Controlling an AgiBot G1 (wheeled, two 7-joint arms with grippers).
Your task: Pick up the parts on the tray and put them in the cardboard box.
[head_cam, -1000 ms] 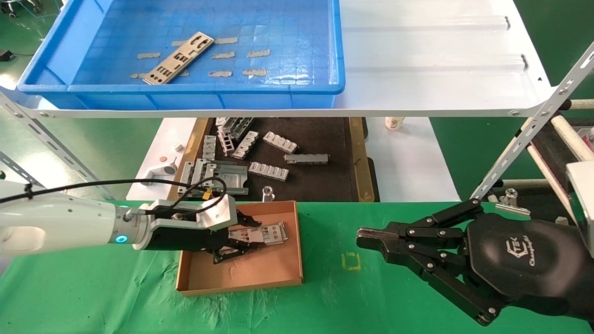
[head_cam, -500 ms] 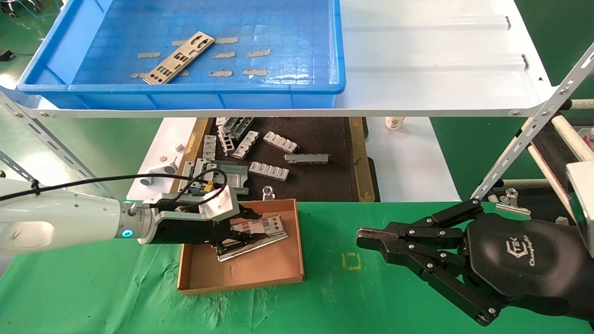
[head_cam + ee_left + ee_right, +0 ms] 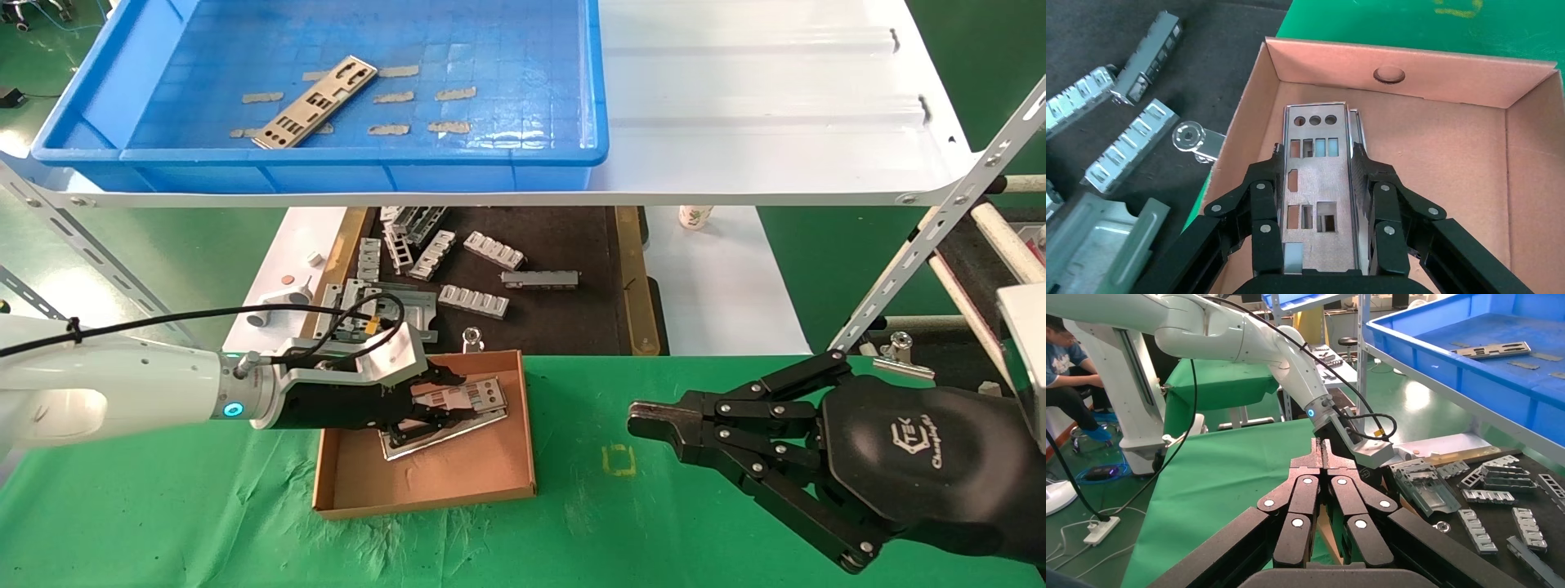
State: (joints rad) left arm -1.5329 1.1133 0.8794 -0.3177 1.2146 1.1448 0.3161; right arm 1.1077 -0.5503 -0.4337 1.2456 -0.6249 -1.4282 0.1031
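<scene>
The left gripper reaches low into the cardboard box from the box's left side, its fingers closed narrowly on the two long edges of a metal plate. The plate's long axis runs straight out from the gripper toward the box's far right wall, with the end bearing three round holes leading. In the left wrist view a second plate edge shows just past the held plate's side, so it seems to lie on or just over another plate already in the box; whether the held plate touches it I cannot tell. The box sits on the green cloth, just in front of the black tray of ribbed brackets.

One more plate lies in the blue tray on the white shelf, well behind the box and above it, its long axis slanting toward the tray's far right. The left arm is plainly nearer to it. After letting go here, the left arm would probably need to rise clear of the shelf edge and turn to match that slant.

The right gripper hangs idle over the cloth to the right of the box, fingers pressed together and holding nothing.
</scene>
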